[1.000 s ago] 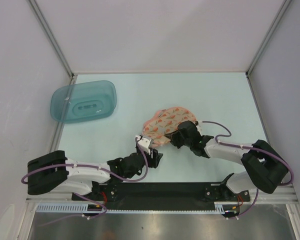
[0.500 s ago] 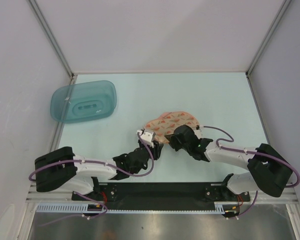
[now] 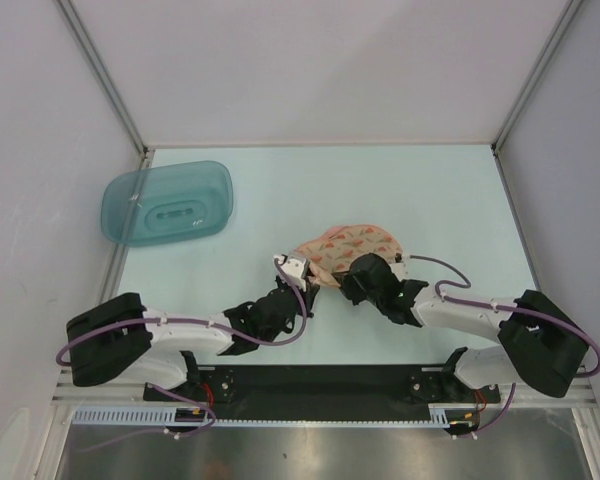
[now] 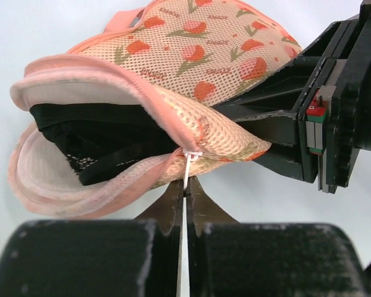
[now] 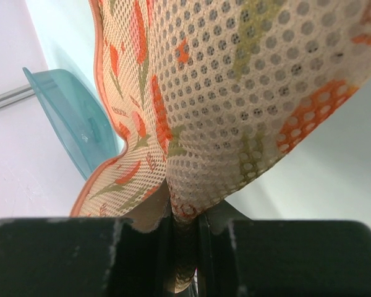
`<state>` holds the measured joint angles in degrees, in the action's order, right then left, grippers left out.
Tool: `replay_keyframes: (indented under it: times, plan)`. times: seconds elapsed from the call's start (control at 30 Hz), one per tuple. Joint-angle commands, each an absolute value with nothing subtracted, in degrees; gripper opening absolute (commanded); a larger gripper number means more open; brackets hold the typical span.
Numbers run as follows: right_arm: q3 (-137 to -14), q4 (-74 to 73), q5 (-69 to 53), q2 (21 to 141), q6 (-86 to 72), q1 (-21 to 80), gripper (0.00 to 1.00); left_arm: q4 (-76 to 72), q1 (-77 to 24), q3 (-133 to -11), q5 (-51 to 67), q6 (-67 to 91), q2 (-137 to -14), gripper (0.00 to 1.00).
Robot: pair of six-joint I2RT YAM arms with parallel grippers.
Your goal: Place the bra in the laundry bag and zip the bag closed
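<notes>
Beside laundry bag, left arm outstretched.

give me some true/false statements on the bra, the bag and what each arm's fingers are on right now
1. The bra lies inside the laundry bag. True.
2. The laundry bag is zipped fully shut. False: its mouth gapes open on one side, with the bra showing in the gap.
3. The left fingers are shut on the white zip pull. True.
4. The right fingers grip the teal tub. False: they pinch the laundry bag's edge; the tub sits apart, at the table's far left.
</notes>
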<state>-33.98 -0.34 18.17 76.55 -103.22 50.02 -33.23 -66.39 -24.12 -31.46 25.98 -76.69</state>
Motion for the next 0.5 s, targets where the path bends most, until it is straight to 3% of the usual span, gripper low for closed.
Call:
replay_keyframes:
  times: [0.0,0.3,0.47]
  plan:
    - [-31.5,-2.5,20.0,73.0,-100.6,49.0,0.06,-33.1,-64.8,-22.4,-29.0,26.8,-72.2,0.00]
    - [-31.5,-3.3,17.5,69.3,-80.9,41.1,0.04,-28.5,-62.8,-15.8,-23.0,25.8,-62.9,0.00]
    - [-34.0,-0.5,2.0,73.1,-59.5,31.5,0.07,-27.2,-57.8,-14.8,-12.3,24.8,-63.5,0.00]
